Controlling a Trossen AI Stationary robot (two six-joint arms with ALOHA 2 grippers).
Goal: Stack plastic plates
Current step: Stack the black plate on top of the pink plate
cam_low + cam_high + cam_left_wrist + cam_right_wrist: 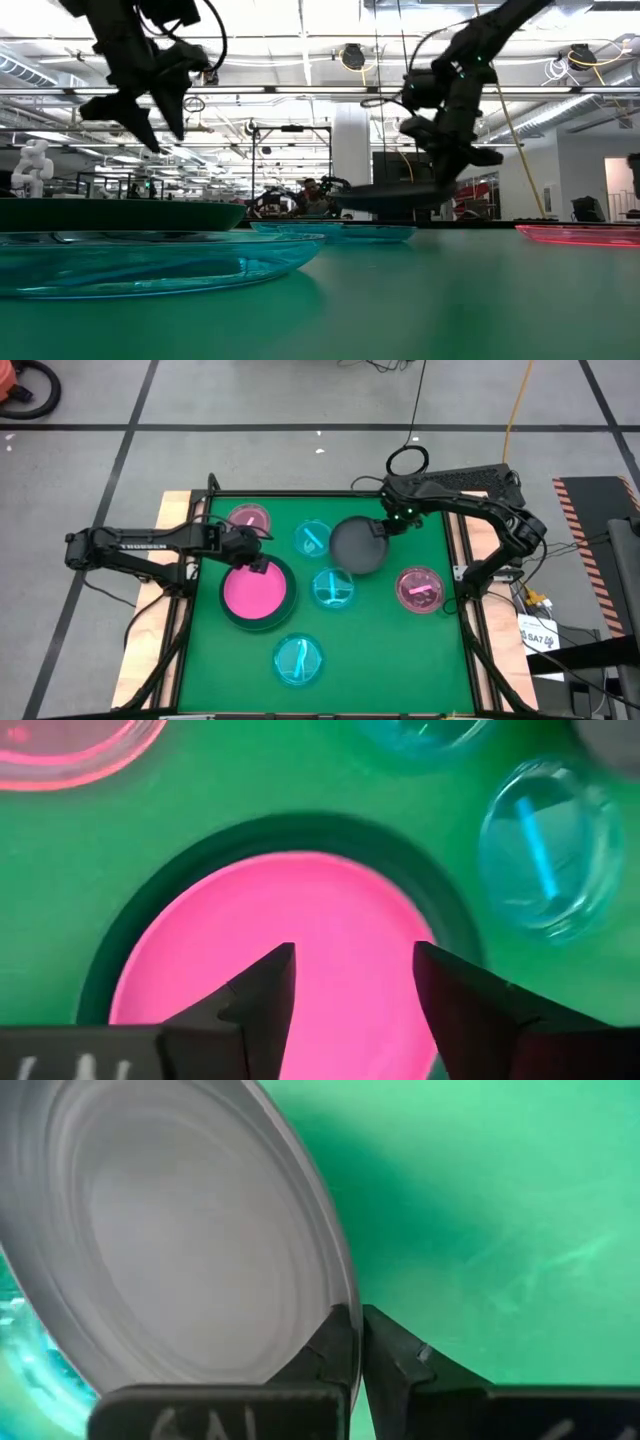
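An opaque bright pink plate (255,592) lies inside a dark green plate (228,610) at the table's left middle. My left gripper (258,563) hovers open just above the pink plate (300,920), touching nothing. My right gripper (386,527) is shut on a dark grey plate (357,546), held in the air over the table's middle (390,195). Two translucent pink plates (249,520) (420,590) and three translucent cyan plates (313,538) (332,588) (298,660) lie flat on the green mat. My right gripper pinches the dark grey plate's rim (335,1295) on its far right side, one finger (335,1345) on the inner face and one (400,1350) on the outer. The fingers come down from above, slanting. The plate is lifted clear of the mat and about level.
The green mat (380,650) is framed by wooden table edges (165,510). Cyan plates lie close beside and below the lifted grey plate. Bare mat shows at the near right and near left corners. Cables run beside the table's right edge (520,595).
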